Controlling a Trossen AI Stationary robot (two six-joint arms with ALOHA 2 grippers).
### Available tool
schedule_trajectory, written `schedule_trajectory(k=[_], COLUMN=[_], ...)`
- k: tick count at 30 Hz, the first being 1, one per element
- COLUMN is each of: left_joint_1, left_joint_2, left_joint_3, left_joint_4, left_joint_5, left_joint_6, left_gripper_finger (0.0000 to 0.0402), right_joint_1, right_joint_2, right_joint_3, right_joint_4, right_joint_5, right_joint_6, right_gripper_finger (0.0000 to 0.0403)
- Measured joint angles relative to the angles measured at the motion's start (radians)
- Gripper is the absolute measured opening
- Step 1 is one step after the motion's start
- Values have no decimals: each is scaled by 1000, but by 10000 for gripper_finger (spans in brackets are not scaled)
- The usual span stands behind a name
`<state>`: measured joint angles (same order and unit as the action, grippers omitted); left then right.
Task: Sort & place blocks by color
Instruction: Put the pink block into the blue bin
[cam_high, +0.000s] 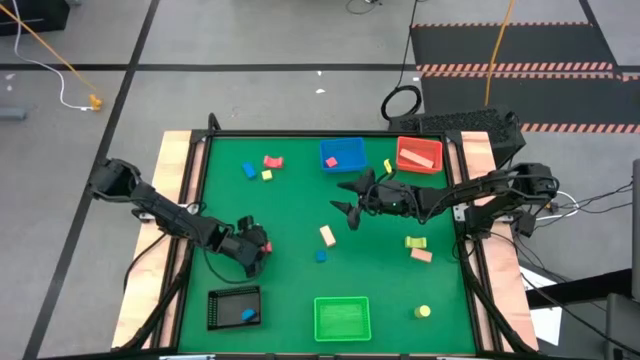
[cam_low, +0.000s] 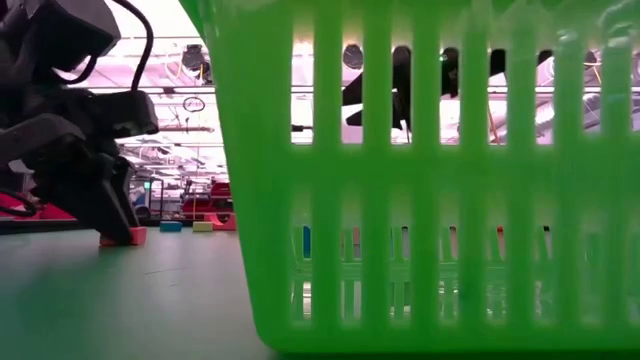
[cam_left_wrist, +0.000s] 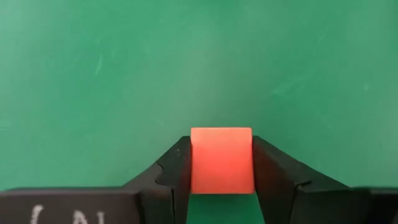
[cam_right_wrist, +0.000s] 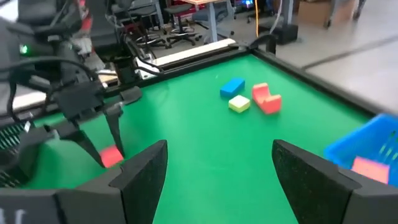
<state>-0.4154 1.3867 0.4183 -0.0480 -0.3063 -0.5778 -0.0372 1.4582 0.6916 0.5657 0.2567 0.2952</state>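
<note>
A small red block (cam_left_wrist: 222, 160) sits on the green table toward the near left, between the fingers of my left gripper (cam_high: 262, 246), which is shut on it. The low view shows the same red block (cam_low: 125, 237) under the dark fingers, its underside on the table. My right gripper (cam_high: 345, 207) hangs open above the table's middle, nothing between its fingers (cam_right_wrist: 217, 168). Loose blocks lie about: red (cam_high: 272, 160), blue (cam_high: 249, 170) and yellow (cam_high: 267, 176) at the far left, a tan bar (cam_high: 327, 235) and a blue one (cam_high: 320, 256) in the middle. My left gripper pinches the red block by two opposite side faces (cam_left_wrist: 196, 162), one finger on each. The fingers slant down onto it from the table's left side. The block stands level with its underside on the table.
A blue tray (cam_high: 342, 155) and a red tray (cam_high: 420, 155) stand at the far edge. A green basket (cam_high: 342, 318) and a black tray (cam_high: 233, 307) holding a blue block stand at the near edge. Lime (cam_high: 416, 242), pink (cam_high: 421, 255) and yellow (cam_high: 424, 312) blocks lie at the right.
</note>
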Motion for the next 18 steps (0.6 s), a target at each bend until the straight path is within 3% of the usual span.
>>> schedule_trajectory(k=[4,8,13,18], left_joint_1=[1,12,36,66], left_joint_2=[-5,-5,-5,9], left_joint_3=[-1,27,83,159], left_joint_4=[53,111,255,393], left_joint_5=[-3,-109,-258,-290], left_joint_6=[-3,29,238,452], left_gripper_finger=[133,133,133,133], right_joint_1=[-1,0,10,32], right_joint_2=[0,0,0,0], right_joint_3=[0,0,0,0], right_joint_4=[-31,-39,-43,-32], right_joint_5=[-81,-211,-264,-261], right_joint_6=[219,388,521,603], right_gripper_finger=[281,281,281,281])
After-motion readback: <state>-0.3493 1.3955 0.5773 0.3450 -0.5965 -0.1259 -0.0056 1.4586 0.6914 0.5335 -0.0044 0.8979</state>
